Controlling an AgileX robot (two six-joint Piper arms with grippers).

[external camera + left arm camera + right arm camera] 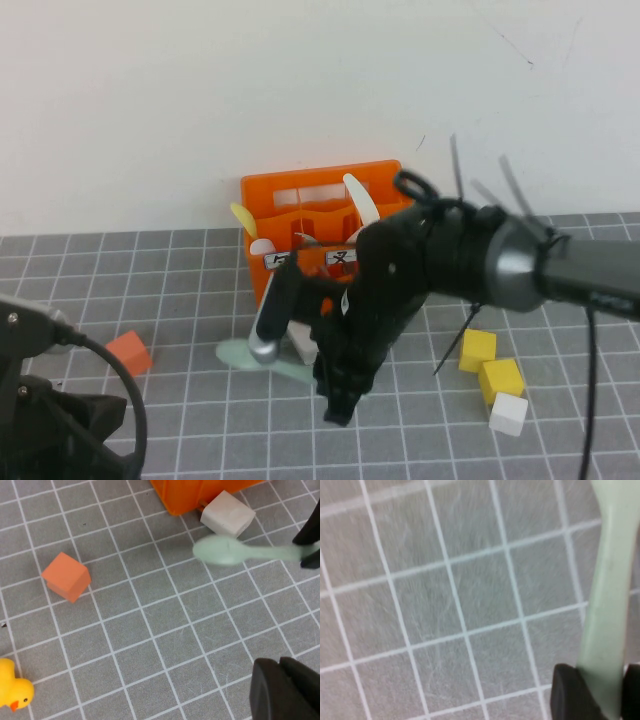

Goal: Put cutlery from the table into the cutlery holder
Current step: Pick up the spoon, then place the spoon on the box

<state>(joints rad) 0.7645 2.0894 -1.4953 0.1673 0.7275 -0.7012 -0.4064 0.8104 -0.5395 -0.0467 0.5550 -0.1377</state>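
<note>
The mint-green spoon (243,355) is low over the grey table (180,300), in front of the orange cutlery holder (320,195). Its bowl points to the left. My right gripper (338,408) points down and is shut on the spoon's handle (607,600). The spoon also shows in the left wrist view (225,551). I cannot tell whether it touches the table. My left gripper (289,690) is shut and empty, high at the near left. The pink fork is not in view. A pale yellow spoon (243,220) and a white knife (360,198) stand in the holder.
An orange cube (130,352) lies to the left. A white block (227,514) sits by the holder's front corner. Two yellow cubes (490,365) and a white cube (508,413) lie to the right. A yellow duck (12,690) is near my left arm.
</note>
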